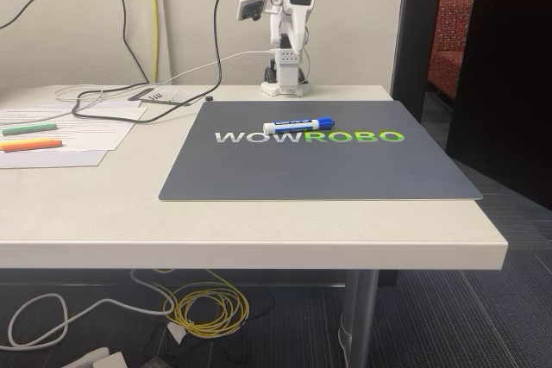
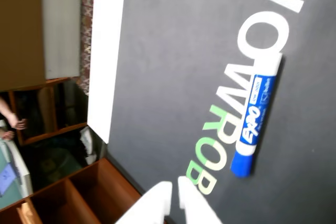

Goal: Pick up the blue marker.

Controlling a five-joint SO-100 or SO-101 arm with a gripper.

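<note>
Nothing was yet done: the blue marker [image 1: 298, 124] lay untouched on the grey mat [image 1: 259, 174], while the end effector [image 2: 174, 192], fingertips nearly together and empty, was well clear.

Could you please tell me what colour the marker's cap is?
Blue, clearest in the wrist view, on the blue marker's lower end.
</note>
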